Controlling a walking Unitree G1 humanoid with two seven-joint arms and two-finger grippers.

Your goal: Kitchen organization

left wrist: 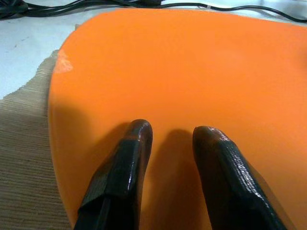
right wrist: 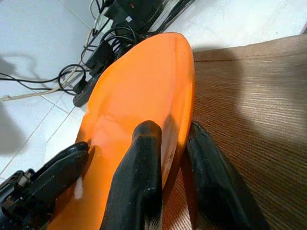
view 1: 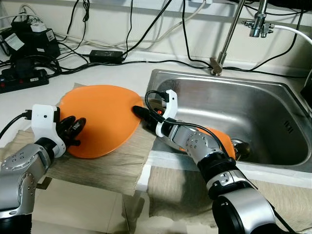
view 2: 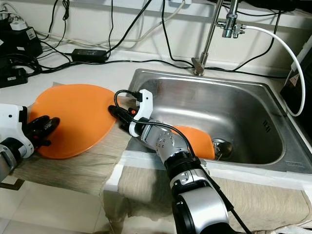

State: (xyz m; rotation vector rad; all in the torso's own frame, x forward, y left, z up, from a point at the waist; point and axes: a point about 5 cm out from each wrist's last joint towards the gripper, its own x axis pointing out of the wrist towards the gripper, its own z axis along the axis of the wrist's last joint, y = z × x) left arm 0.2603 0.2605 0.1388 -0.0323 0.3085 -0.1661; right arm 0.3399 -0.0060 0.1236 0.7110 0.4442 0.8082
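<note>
My right gripper (right wrist: 165, 165): fingers pinching the rim of the orange plate (view 1: 100, 119), one finger on top of it, the other under its edge against the mat.
My left gripper (left wrist: 172, 153): fingers a little spread, both lying on the plate's upper face at the side opposite my right fingers; I cannot tell whether anything is under them but the plate.
Plate: tilted between my two grippers, its far edge raised, its near edge down on the mat.
Mat (view 1: 112, 168): brown woven cloth under the plate and under both sets of fingers, draped over the counter's front edge.
Second orange piece (view 2: 197, 141): down in the sink, just behind my right forearm, next to the drain.
Sink (view 1: 273, 109): steel basin just beyond my right fingers; tap pipe (view 1: 229, 34) rising at its back rim.
Beyond my left fingers: white counter with a black power strip (view 1: 22, 78), an adapter (view 1: 105, 56) and tangled black cables.
</note>
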